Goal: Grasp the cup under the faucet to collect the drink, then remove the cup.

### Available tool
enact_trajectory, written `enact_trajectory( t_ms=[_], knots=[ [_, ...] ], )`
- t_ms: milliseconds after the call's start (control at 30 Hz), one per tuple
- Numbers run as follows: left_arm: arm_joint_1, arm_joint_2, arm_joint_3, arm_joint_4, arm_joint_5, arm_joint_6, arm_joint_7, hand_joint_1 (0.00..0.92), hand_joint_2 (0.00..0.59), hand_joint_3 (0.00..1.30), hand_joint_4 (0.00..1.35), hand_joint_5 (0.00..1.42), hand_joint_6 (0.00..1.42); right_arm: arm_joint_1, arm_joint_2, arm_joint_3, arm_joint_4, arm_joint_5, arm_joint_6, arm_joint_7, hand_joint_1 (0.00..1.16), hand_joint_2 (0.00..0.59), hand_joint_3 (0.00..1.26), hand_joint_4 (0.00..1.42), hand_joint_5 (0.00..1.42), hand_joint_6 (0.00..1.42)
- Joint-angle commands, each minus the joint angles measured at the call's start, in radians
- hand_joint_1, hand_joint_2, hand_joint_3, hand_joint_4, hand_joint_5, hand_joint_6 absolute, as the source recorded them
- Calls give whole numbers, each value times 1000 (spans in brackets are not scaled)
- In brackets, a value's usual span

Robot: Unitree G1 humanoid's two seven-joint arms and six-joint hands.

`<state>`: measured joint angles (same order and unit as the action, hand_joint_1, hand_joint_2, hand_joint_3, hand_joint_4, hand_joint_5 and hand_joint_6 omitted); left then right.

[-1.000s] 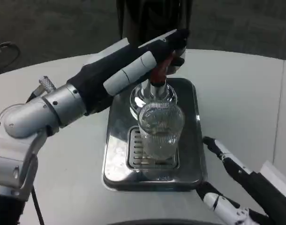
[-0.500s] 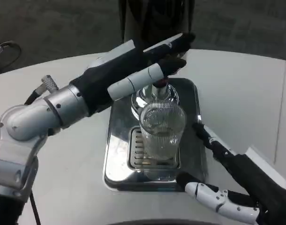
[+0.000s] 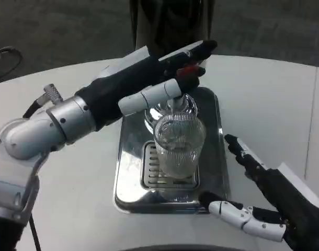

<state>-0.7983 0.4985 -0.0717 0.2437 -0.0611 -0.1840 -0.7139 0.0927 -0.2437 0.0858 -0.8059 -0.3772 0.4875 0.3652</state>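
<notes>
Over faucet [image 3: 176, 102]: left hand [image 3: 149, 81] outstretched, fingers extended.

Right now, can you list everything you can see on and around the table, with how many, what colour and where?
Cup: one, clear ribbed glass, upright on the drip grate under the faucet.
Faucet: one, chrome with a red handle, at the tray's far end.
Drip tray: one, polished steel, table centre.
Table: one, white.
Dispenser body: one, dark, behind the tray.
Cable: one, dark, far left edge.
Left hand: black and white, fingers over the red handle.
Right hand: black and white, fingers apart, beside the tray's near right corner, holding nothing.
</notes>
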Motion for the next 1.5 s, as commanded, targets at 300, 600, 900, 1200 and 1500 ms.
enact_trajectory(
  t_ms=[300,600,900,1200,1500],
  knots=[
    [30,53,-44,45,72,-51,-22,0,62,59,0,98,51,-2,20,71,41,-30,-48,-112,589,258,0,0,0,0],
    [23,69,-55,57,97,-89,-24,0,65,59,0,98,55,-31,84,106,123,-28,-77,-195,587,256,0,0,0,0],
    [14,78,-51,65,106,-104,-25,0,69,59,0,98,57,-96,139,132,214,-76,-102,-297,586,256,0,0,0,0],
    [10,93,-49,66,105,-109,-29,0,69,59,0,98,59,-135,177,129,323,-68,-157,-363,643,253,0,0,0,15],
    [-6,98,-45,67,105,-110,-24,0,78,59,0,98,69,-204,205,113,452,-47,-248,-422,664,240,0,0,0,30]
  ],
)
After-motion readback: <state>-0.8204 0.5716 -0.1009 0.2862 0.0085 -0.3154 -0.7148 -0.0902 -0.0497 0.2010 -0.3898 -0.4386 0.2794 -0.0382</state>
